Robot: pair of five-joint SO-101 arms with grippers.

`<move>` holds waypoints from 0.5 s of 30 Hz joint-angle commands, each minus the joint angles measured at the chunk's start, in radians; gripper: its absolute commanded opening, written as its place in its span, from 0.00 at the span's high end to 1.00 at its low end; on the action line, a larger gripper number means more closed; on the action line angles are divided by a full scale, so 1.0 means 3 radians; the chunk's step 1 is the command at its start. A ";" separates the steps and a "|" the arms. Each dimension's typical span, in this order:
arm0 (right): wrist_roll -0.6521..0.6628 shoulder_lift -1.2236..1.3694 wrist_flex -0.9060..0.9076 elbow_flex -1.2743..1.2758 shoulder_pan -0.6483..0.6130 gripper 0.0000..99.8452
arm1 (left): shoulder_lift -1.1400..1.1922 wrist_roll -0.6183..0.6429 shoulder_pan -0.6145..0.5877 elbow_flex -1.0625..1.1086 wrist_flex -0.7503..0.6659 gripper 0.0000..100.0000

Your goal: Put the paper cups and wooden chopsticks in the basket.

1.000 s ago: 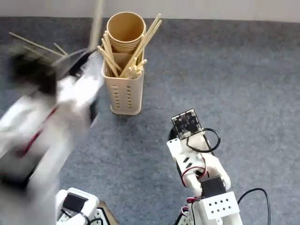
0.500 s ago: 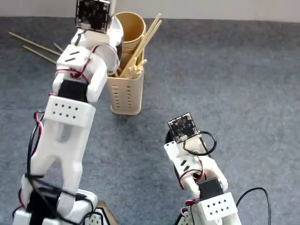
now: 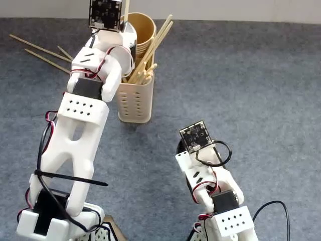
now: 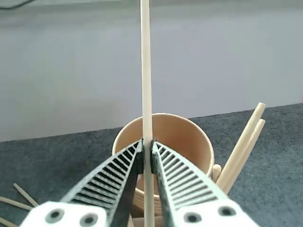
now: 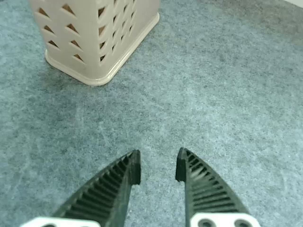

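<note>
Loose chopsticks (image 3: 39,48) lie on the grey carpet (image 3: 261,75) at far left. The left arm (image 3: 83,113) covers the left side of the basket (image 3: 134,103). The left gripper (image 4: 147,158) is clamped on one upright chopstick (image 4: 145,71) just above the stacked paper cups (image 4: 180,142), which stand in the basket among other chopsticks (image 3: 161,31). To the right, the right gripper (image 5: 157,169) hangs parted and empty above the carpet.
</note>
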 commanded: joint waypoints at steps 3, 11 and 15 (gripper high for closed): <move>-0.0005 -0.0033 -0.0054 -0.0018 -0.0033 0.86 | -0.0064 0.0245 -0.0033 -0.0141 0.0210 0.87; 0.0000 -0.0033 -0.0054 -0.0018 -0.0033 0.86 | -0.0095 0.0240 -0.0156 -0.0176 0.0210 0.88; 0.0000 -0.0033 -0.0054 -0.0018 -0.0033 0.86 | -0.0090 0.0230 -0.0197 -0.0146 0.0210 0.88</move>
